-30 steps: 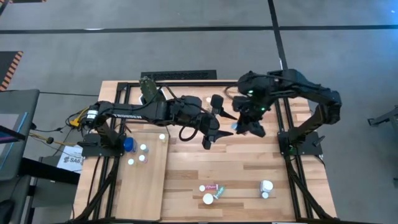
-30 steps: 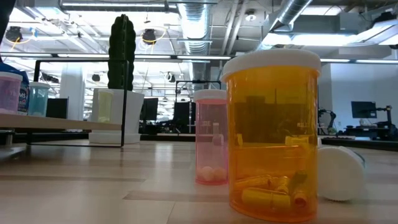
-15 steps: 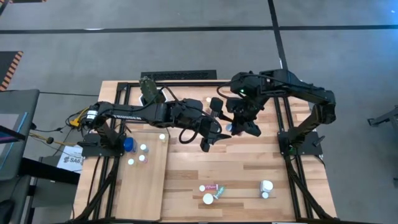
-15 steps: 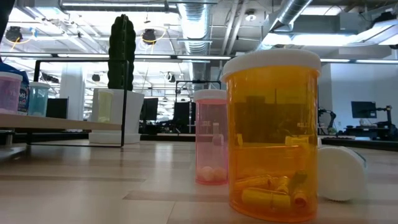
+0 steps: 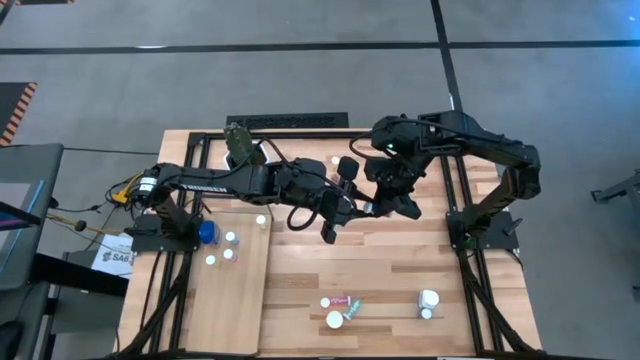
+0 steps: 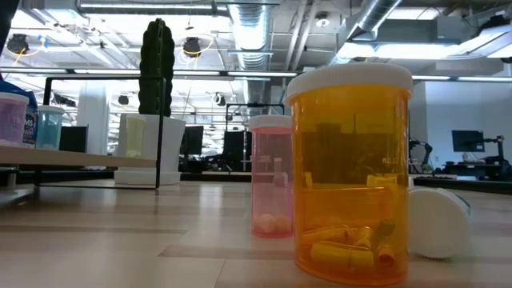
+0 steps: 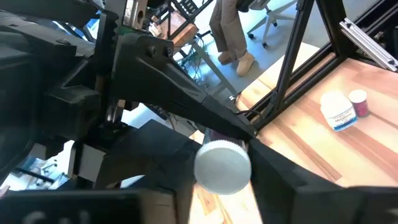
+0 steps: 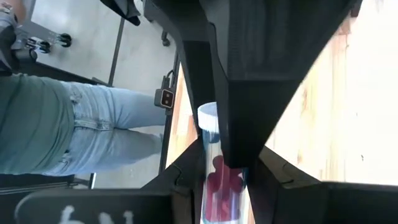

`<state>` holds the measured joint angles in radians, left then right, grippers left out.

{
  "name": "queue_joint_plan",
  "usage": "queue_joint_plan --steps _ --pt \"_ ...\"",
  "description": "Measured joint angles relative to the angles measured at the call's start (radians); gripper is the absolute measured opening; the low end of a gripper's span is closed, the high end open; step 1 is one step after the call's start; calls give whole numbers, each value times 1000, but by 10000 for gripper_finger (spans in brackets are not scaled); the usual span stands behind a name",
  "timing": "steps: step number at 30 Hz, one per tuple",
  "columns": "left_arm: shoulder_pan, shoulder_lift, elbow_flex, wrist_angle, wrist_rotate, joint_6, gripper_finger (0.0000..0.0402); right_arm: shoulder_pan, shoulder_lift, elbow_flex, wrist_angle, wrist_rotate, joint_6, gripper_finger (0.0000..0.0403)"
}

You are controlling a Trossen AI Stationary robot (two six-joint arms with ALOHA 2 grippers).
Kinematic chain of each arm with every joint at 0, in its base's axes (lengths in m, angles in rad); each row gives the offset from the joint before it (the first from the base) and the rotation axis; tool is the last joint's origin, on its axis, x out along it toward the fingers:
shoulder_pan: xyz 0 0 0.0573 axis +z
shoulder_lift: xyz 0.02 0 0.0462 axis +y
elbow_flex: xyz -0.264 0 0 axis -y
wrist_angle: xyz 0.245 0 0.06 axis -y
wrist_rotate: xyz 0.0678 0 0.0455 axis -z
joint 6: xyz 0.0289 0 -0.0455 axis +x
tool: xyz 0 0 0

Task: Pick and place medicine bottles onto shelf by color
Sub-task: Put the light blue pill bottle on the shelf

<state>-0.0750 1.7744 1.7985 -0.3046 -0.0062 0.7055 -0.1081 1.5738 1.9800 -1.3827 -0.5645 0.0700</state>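
Meeting both hands (image 5: 362, 208): one bottle (image 7: 222, 167)

The shelf (image 5: 228, 290) lies on the table (image 5: 400, 262) near its left edge, and four bottles (image 5: 222, 247) stand on the shelf's far end. Near the table's front edge, a group of bottles (image 5: 340, 308) sits about the middle, and two more bottles (image 5: 428, 302) sit to the right of it. Both grippers meet over the table's middle, the left gripper (image 5: 340, 215) just left of the right gripper (image 5: 392, 200).
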Motion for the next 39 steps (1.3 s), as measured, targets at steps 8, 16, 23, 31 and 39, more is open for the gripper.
queue_joint_plan --steps 8,16,23,31,39 --pt "0 0 0 1 1 0 78 0 0 0 1 0 0 104" --pt "-1 0 -1 13 -1 -2 98 7 0 22 -21 7 9 163" --pt "0 1 -1 21 -4 -27 81 -15 0 123 -97 16 9 243" --pt "-2 1 -1 -85 -37 -206 87 -40 -51 257 -186 146 8 254" --pt "-5 -28 0 -498 -62 -570 87 -39 -166 258 -188 256 8 254"
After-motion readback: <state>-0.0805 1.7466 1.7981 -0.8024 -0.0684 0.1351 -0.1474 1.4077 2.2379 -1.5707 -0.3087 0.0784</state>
